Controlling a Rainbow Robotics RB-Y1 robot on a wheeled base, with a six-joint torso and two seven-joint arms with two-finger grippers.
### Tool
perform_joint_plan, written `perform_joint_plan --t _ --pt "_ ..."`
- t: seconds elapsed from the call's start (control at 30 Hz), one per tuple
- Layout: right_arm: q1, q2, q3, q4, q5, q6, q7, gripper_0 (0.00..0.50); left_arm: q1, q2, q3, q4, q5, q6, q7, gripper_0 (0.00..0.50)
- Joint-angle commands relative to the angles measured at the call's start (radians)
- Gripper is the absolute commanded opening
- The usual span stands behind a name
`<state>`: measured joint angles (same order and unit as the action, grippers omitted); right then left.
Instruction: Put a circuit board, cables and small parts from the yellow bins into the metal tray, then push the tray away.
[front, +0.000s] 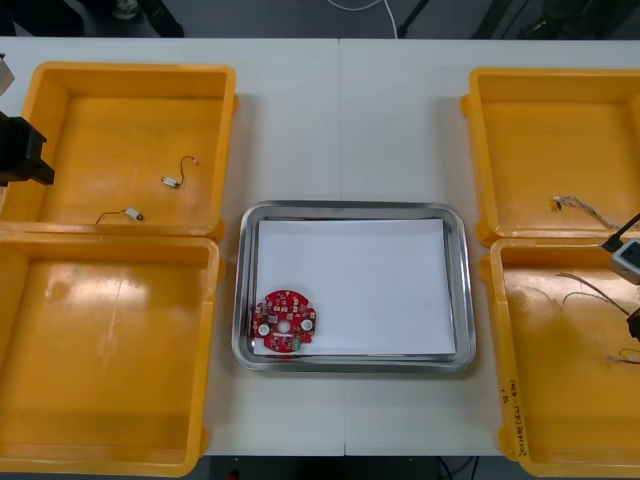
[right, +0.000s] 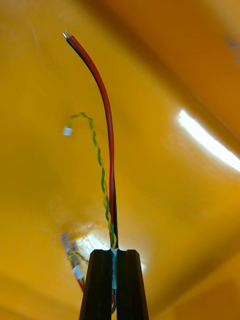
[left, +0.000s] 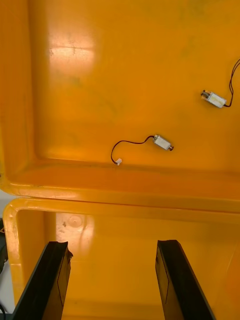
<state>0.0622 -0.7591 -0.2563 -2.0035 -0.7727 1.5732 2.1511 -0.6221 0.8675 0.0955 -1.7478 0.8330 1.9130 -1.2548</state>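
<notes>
On the light table: four yellow bins, two per side. Between them the metal tray, white inside. In the tray's near-left corner, a round red circuit board lying flat (one item seemingly done).

In the right near bin, a few thin loose cables. Low over yellow bin floor on that side, the right gripper, pinched narrow on a red and black cable, gripped partway along. The cable's free length rises past the fingertips and curves off to bare ends. Running into the same gap, a twisted green and yellow cable; cannot tell whether clamped as well or merely lying alongside.

Light and limp, by the look: likely to droop and swing in the air, perhaps dragging the twisted neighbour along. Best lowered free end first onto the tray's white, then released low.

Over the wall between the two left bins, the left gripper, fingers spread wide, gripping nothing. Beyond it, in the left far bin, two small metal parts, well apart, each trailing a thin wire. Small, hard, probably slippery; best taken across the body, never by the wire (too fine to trust).
</notes>
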Motion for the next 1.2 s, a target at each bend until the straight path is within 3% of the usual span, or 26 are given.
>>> perform_joint_plan --t 0.03,0.3,0.63,1.2 --pt "-0.035 0.007 -0.127 -0.047 -0.069 0.074 -0.010 0.000 0.005 0.031 0.029 0.016 -0.012 0.007 -0.022 0.500" --pt "-0.048 -0.042 -0.212 -0.047 -0.162 0.133 -0.030 0.000 0.005 0.022 0.021 0.060 -0.009 0.007 -0.043 0.500" --pt "-0.159 -0.121 -0.216 -0.047 -0.293 0.261 -0.062 0.000 -0.001 -0.012 -0.014 0.062 -0.035 -0.043 -0.028 0.500" --pt "-0.492 -0.146 0.115 -0.153 -0.352 0.344 -0.070 0.000 -0.015 -0.081 -0.106 0.068 -0.103 -0.153 0.018 0.500"
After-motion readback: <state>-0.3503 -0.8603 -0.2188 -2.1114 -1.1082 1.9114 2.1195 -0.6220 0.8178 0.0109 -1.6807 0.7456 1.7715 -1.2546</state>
